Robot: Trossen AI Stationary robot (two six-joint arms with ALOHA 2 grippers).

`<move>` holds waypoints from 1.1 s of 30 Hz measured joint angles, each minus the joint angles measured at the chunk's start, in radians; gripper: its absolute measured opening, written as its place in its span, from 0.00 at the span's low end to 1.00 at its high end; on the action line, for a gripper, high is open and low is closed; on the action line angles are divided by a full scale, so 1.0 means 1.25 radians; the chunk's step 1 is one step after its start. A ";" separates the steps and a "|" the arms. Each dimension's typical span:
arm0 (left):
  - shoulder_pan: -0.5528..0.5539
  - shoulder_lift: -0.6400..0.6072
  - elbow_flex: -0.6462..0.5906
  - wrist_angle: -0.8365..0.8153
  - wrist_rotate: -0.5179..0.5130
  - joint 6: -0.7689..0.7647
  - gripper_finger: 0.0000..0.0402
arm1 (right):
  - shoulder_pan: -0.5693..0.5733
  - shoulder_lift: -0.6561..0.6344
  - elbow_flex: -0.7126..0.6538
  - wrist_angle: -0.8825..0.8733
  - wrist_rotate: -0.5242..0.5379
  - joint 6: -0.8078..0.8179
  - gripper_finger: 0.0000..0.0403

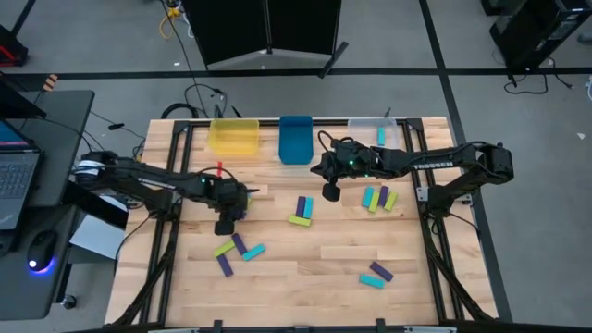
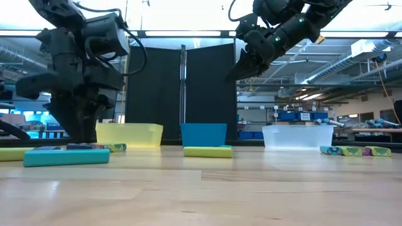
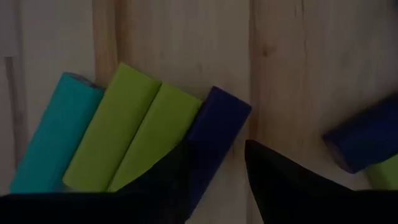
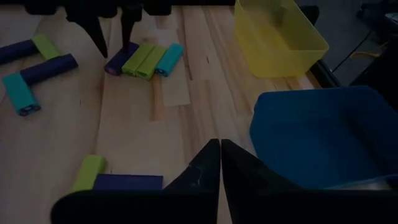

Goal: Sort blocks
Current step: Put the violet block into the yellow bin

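**Left gripper over a row of blocks**

Left gripper (image 3: 214, 180) hovers with fingers apart, straddling the end of a purple block (image 3: 214, 127) lying beside two lime blocks (image 3: 134, 134) and a cyan block (image 3: 50, 137). Farther off, right gripper (image 4: 221, 163), fingers together and empty, hangs raised beside the blue bin (image 4: 323, 134).

Looks like a lab or workshop: exposed ceiling ducts (image 2: 352, 59), stocked shelves (image 2: 301, 116) at right, laptop (image 1: 17, 176) at far left.

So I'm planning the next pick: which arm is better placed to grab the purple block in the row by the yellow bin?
Left. Its open pincer already straddles the purple block. The right pincer is shut, raised near the blue bin.
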 joint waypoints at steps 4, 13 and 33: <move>0.000 0.021 0.001 0.007 -0.003 0.004 0.40 | 0.000 0.000 0.000 0.000 0.000 0.000 0.06; -0.001 0.059 0.000 0.002 0.015 0.001 0.40 | 0.000 0.000 0.000 0.000 0.000 0.000 0.07; -0.004 0.068 0.049 -0.078 0.036 -0.041 0.16 | 0.005 0.000 0.000 0.000 0.000 0.000 0.06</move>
